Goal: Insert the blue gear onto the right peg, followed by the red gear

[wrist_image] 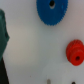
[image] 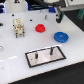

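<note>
The blue gear (image: 61,36) lies flat on the white table at the exterior view's right. It also shows in the wrist view (wrist_image: 51,11). The red gear (image: 40,28) lies to its left and further back, and shows in the wrist view (wrist_image: 75,51) too. The white black-edged plate (image: 44,58) lies in front of both, with two thin dark pegs. The right peg (image: 50,49) is bare. My gripper (image: 59,19) hangs above the table behind the blue gear, apart from both gears and holding nothing I can see. Its fingers are too blurred to read.
A small pale wooden-looking block figure (image: 18,27) stands left of the red gear. The left peg (image: 37,54) is bare. Dark clutter lines the table's back edge (image: 30,10). A dark blurred shape (wrist_image: 4,37) fills one side of the wrist view.
</note>
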Robot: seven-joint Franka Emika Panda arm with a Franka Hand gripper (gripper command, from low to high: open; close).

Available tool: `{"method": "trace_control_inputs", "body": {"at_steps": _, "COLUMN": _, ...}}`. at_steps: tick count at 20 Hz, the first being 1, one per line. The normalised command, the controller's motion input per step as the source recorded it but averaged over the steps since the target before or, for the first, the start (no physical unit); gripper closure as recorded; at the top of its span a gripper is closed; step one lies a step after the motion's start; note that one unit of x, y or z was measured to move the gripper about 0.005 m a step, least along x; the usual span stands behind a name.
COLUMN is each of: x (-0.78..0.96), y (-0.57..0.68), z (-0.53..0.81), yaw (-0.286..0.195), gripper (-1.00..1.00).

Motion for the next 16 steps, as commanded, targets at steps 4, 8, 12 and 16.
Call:
{"method": "trace_control_inputs", "body": {"at_steps": 4, "x": -0.12, "y": 0.02, "z": -0.5, "yaw": 0.0, "gripper": -1.0}}
{"method": "trace_control_inputs", "body": {"at_steps": 8, "x": -0.14, "y": 0.01, "z": -0.49, "yaw": 0.0, "gripper": -1.0}}
{"method": "trace_control_inputs", "body": {"at_steps": 12, "x": -0.15, "y": 0.0, "z": -0.46, "yaw": 0.0, "gripper": -1.0}}
{"method": "trace_control_inputs", "body": {"at_steps": 16, "x": -0.2, "y": -0.05, "z": -0.44, "yaw": 0.0, "gripper": -1.0}}
